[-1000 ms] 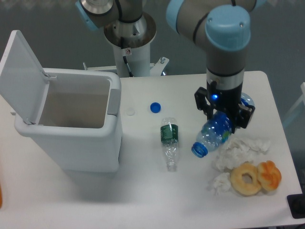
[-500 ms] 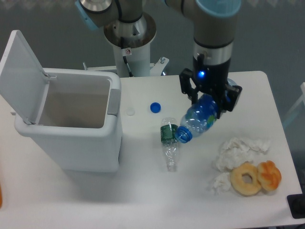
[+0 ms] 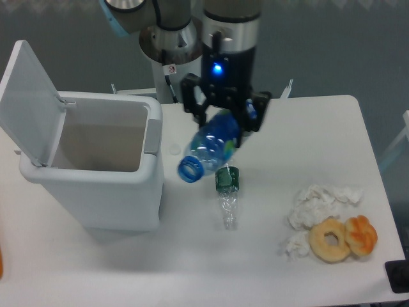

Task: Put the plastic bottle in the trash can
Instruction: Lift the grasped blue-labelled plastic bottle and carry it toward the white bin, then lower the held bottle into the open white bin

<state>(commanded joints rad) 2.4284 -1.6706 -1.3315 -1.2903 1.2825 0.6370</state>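
The plastic bottle (image 3: 208,147) is blue-tinted and transparent, with a blue neck ring and no cap. It hangs tilted in the air, mouth pointing down-left, above the table just right of the trash can. My gripper (image 3: 223,118) is shut on the bottle's upper body, its black fingers on either side. The trash can (image 3: 89,185) is a large white bin at the left, its flip lid (image 3: 25,96) standing open and the grey inside showing. The bottle's mouth is a short way right of the bin's right rim.
A small crushed clear bottle with a dark green label (image 3: 227,192) lies on the table under the held bottle. Crumpled white tissues (image 3: 316,204) and two doughnuts (image 3: 342,238) sit at the right front. The robot's base column (image 3: 172,70) stands behind.
The arm has carried the bottle leftwards across the table, from above the tissues to just right of the bin. The blue cap on the table is now hidden behind the bottle.
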